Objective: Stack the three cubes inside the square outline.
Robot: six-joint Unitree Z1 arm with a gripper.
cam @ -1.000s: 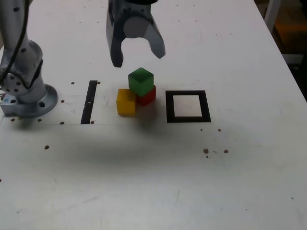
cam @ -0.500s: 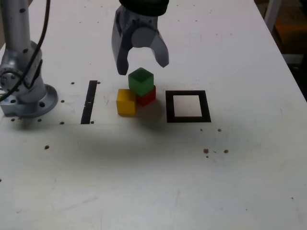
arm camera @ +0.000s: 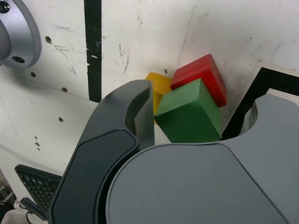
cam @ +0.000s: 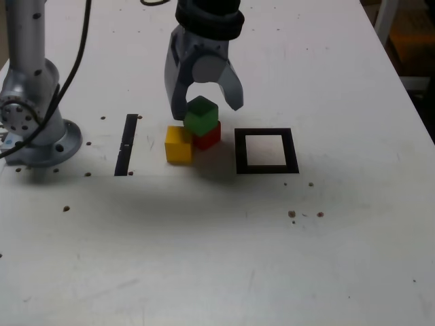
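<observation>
The gripper point(cam: 206, 109) is held spread astride the green cube point(cam: 201, 115), stacked on the red cube point(cam: 209, 135) beside the yellow cube point(cam: 179, 144), outside the outline point(cam: 266, 151).

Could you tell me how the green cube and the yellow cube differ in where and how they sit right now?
The green cube rests on top of the red cube; the yellow cube sits on the table. The green cube lies between the open gripper's fingers; the yellow cube lies outside them. Both look alike in size, and both are outside the square outline.
</observation>
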